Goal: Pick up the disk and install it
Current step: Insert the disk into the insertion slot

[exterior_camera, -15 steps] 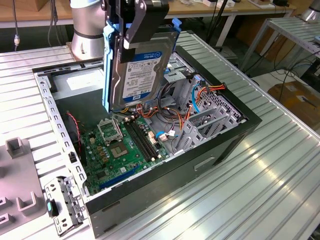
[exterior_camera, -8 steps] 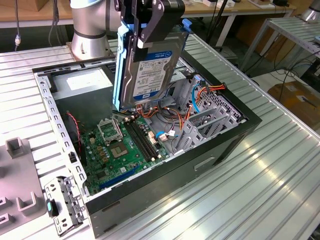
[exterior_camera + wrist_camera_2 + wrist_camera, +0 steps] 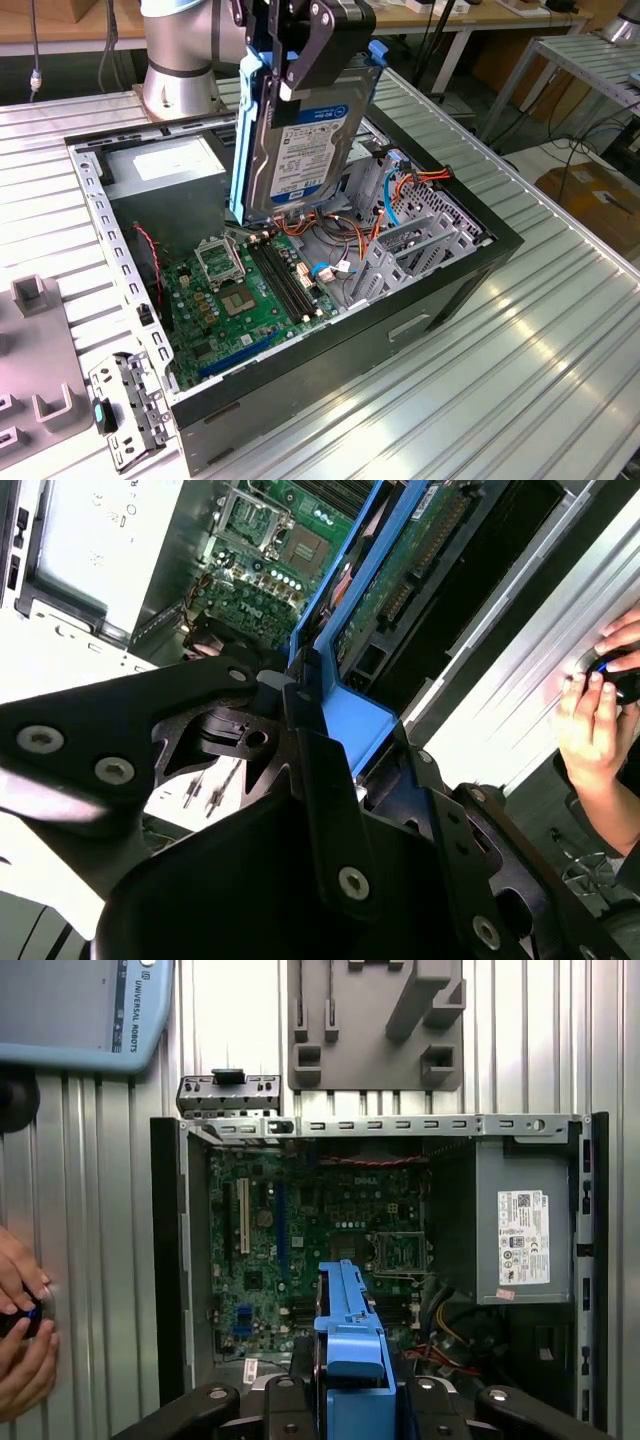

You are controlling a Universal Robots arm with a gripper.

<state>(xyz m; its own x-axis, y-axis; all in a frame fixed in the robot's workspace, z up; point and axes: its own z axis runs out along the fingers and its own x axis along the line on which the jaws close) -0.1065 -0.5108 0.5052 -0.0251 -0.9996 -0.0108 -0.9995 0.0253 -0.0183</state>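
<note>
Exterior view: arm [image 3: 180, 50] cut off by the top edge. Gripper [image 3: 300, 75] covers the disk's [image 3: 300, 160] upper end, and the disk blocks part of the board [image 3: 235, 300] behind it. First wrist view: disk's near end runs off the picture edge between the gripper links. Second wrist view: hand [image 3: 592, 720] cut by the edge — dark object [image 3: 618, 675] under its fingers, too blurred to tell what.

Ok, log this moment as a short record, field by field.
disk: upright, blue-railed, held over the open computer case
tool: shut on the disk's upper end
under disk: motherboard
install state: disk not yet seated
also present: a person's hand at the table beside the case
</note>
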